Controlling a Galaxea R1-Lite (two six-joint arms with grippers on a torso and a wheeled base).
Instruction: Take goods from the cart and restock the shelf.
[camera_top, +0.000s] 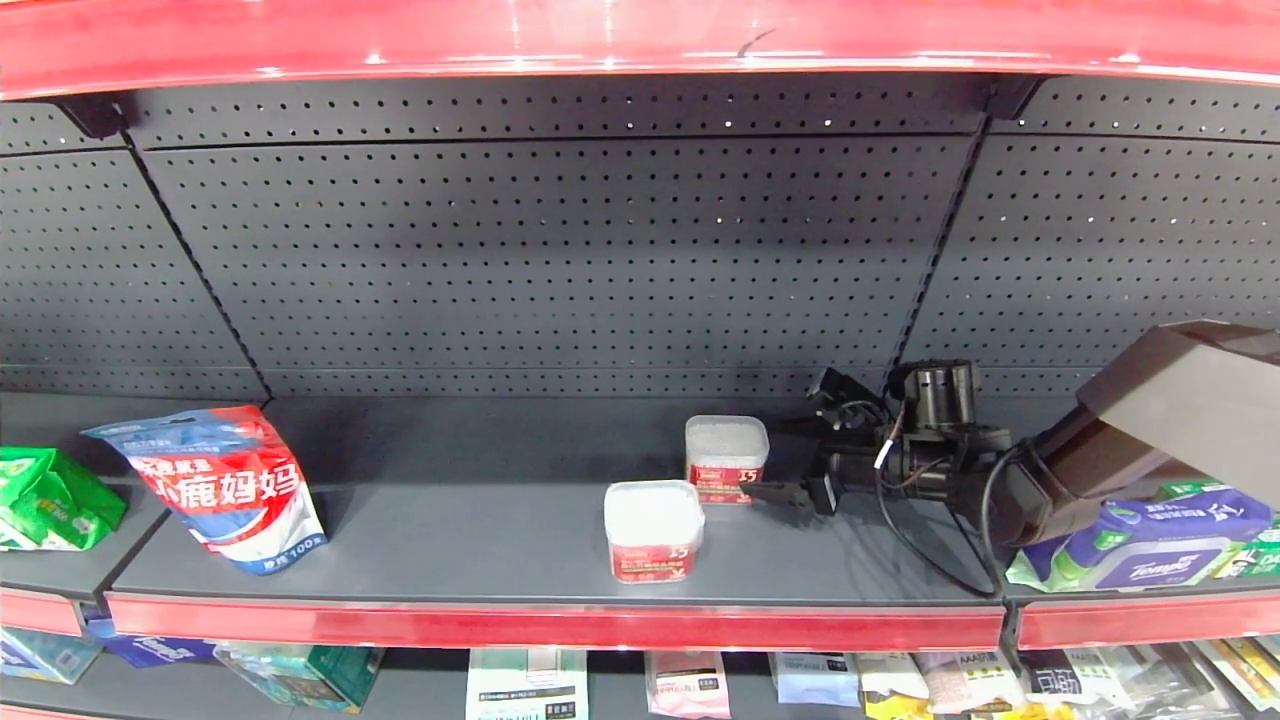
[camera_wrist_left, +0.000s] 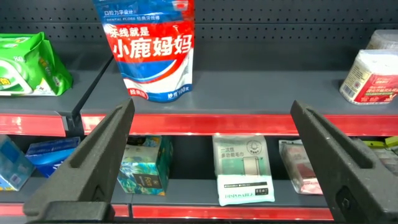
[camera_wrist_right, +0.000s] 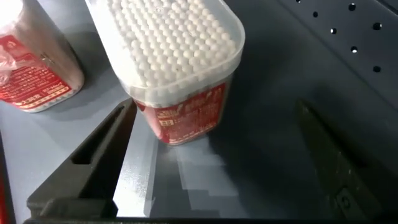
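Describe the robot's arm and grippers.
The right arm is a boxy dark-grey link ending in a black cylindrical wrist, with black cables looping beneath and a white tag. The left gripper and right gripper each have two long, dark, wedge-shaped fingers.

This is a shop aisle, seen at a retail display unit. The shelf (camera_top: 480, 540) is dark grey metal with a glossy red strip (camera_top: 550, 625) along its near edge. A perforated back panel (camera_top: 560, 260) rises behind it between slotted uprights. Packaged goods face outward: a red-and-blue pouch (camera_top: 230, 485) and green packs (camera_top: 50, 500) at the left, a cotton-swab tub (camera_top: 653, 530) with a second tub (camera_top: 726, 458) behind it, and a wipes pack (camera_top: 1160, 545) at the right. The lower shelf (camera_top: 420, 690) carries more packets (camera_top: 527, 685).
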